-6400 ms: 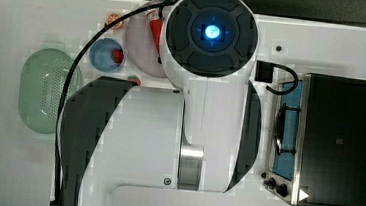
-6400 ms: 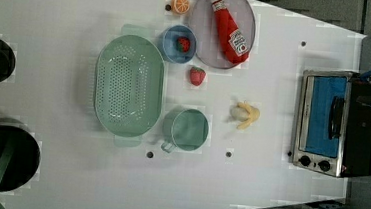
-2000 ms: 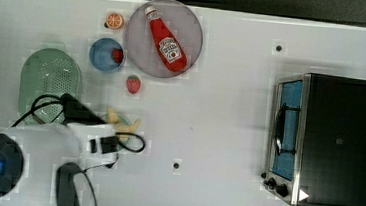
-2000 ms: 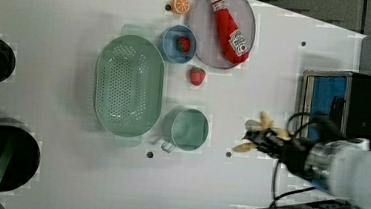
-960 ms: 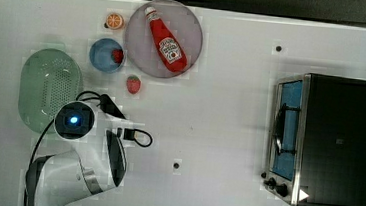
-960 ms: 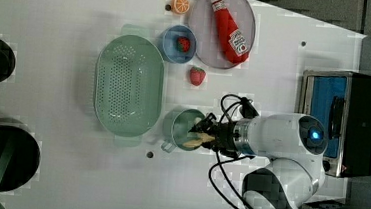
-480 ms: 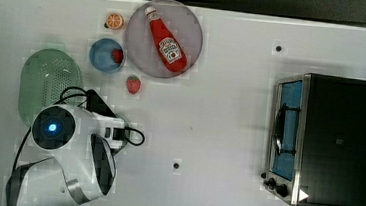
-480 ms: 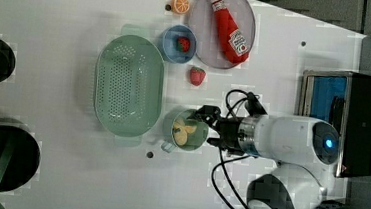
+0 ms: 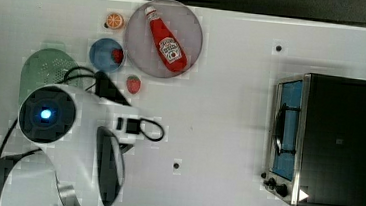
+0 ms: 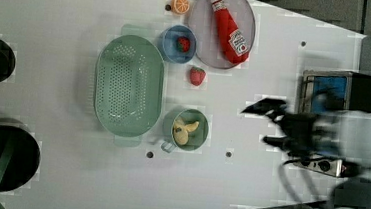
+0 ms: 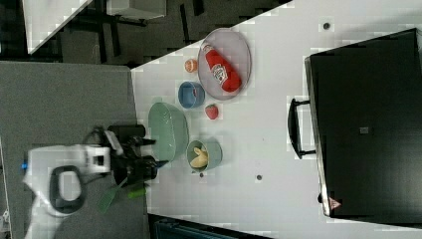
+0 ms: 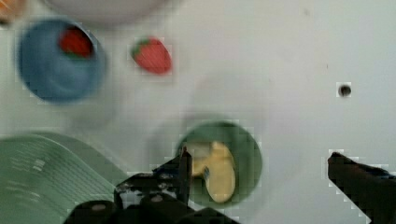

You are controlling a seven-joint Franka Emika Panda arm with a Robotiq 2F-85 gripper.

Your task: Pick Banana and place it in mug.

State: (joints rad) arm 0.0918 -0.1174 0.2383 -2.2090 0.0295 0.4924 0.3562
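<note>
Pale-yellow banana [image 10: 185, 130] lies inside the green mug [image 10: 201, 136], beside the strainer [image 10: 128, 84]; the gripper [image 12: 259, 170] above hangs empty, fingers wide apart.

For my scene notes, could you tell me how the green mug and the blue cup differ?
The green mug holds the banana; the blue cup holds a strawberry. The mug stands beside the strainer's lower end in the left view, the cup by its upper end. Both are small, round and upright.
</note>
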